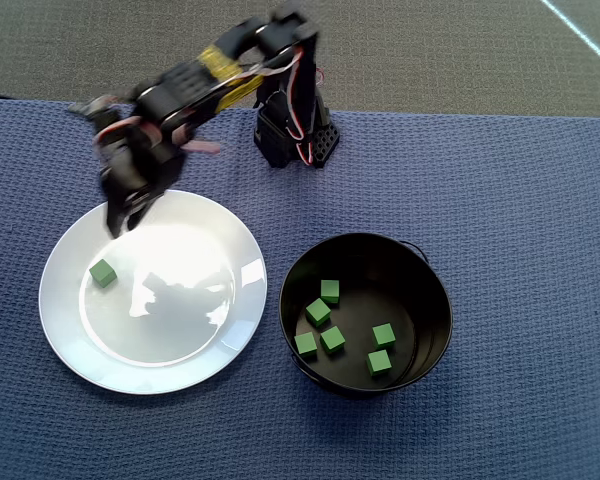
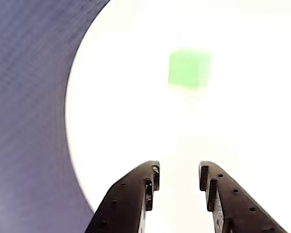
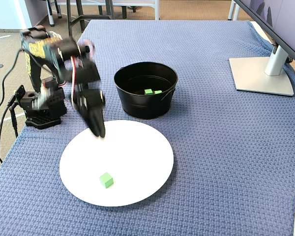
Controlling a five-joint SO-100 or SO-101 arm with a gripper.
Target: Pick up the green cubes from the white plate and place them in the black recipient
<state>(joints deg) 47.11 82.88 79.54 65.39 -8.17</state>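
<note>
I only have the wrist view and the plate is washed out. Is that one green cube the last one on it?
Observer: Yes, a single green cube lies on the white plate in the overhead view.
Operator: How many are already in the pot?
Observer: Six cubes lie in the black recipient.
Operator: Where is the pot from the plate?
Observer: Right of it in the overhead view, close beside its rim. The end effector is over the plate's upper left edge.
</note>
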